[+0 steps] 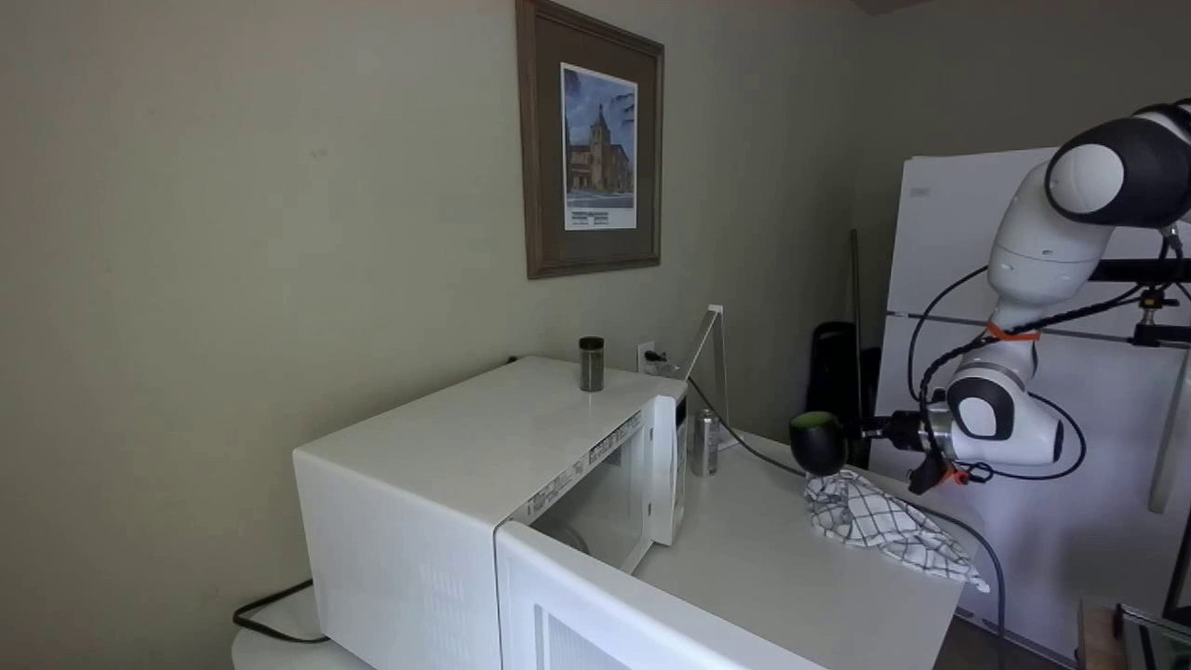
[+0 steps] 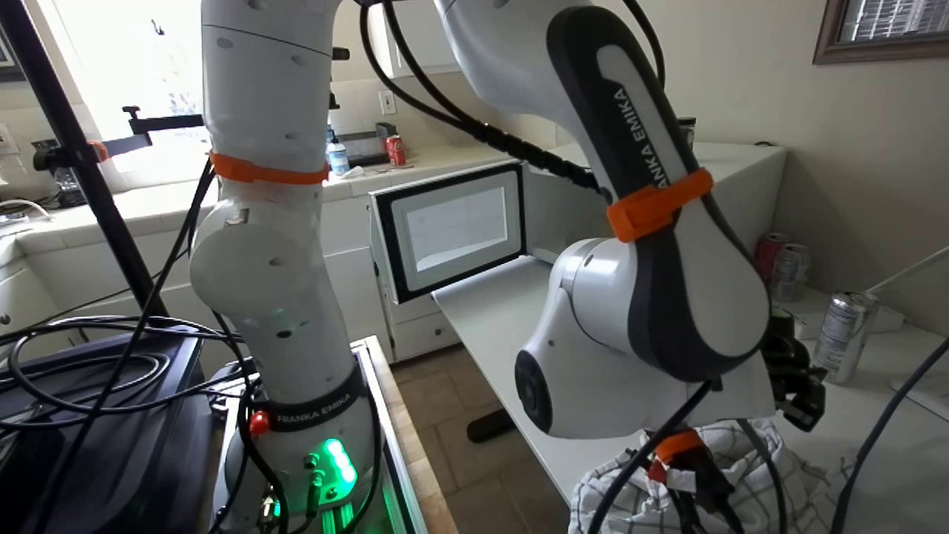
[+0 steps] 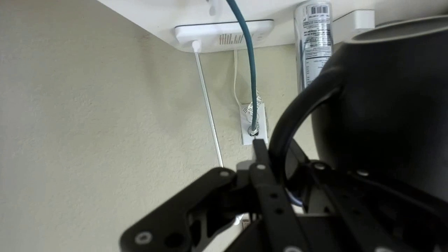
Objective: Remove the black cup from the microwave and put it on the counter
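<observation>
Jaws clenched on handle [image 3: 292, 113] of blk mug [image 1: 819, 448], per wrist view. Mug aloft over worktop [image 1: 772, 558], outside white microwave [image 1: 465, 428] w/ door [image 1: 614, 605] wide open. Checked towel [image 1: 870, 514] bunched nr, lower down; silver can [image 1: 705, 447] upright on worktop.

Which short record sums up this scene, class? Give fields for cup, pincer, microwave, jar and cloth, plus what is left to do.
cup: black, green inside, held outside the microwave
pincer: closed on the cup's handle
microwave: white, door open
jar: upright on top of the microwave
cloth: checked, rumpled, on the counter
left to do: setting the cup down
</observation>
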### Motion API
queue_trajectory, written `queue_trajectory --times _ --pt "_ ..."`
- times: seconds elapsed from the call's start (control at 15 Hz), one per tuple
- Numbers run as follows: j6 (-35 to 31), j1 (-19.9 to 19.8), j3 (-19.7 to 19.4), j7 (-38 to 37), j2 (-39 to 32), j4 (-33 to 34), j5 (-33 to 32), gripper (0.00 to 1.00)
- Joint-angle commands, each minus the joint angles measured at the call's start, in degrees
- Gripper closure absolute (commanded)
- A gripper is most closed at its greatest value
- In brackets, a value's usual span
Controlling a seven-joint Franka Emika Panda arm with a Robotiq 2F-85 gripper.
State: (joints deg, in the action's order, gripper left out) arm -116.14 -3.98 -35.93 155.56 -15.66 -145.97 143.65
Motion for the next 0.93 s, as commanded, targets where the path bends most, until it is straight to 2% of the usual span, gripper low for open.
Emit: queue_trajectory --times 0.0,0.13,0.33,0.47,0.53,0.67,0.73,0.87 --pt "-1.9 10.9 -8.1 0.7 -3.0 4.3 0.0 0.96" --pt "-2.9 16.1 -11.5 0.7 -5.1 6.2 0.0 0.96" --pt "-4.6 21.7 -14.5 0.7 -8.6 8.9 0.1 0.96" --pt "-5.5 23.4 -13.9 0.7 -10.6 10.3 0.1 0.96" --pt "-5.9 23.2 -12.5 0.7 -11.1 10.8 0.1 0.96" --pt "-6.7 17.3 -3.8 1.1 -10.0 11.4 0.1 0.96" --pt "-5.5 21.2 -9.1 -0.1 -10.8 10.2 0.0 0.83" --pt "-6.1 19.3 -5.0 -0.1 -11.2 10.8 0.0 0.83"
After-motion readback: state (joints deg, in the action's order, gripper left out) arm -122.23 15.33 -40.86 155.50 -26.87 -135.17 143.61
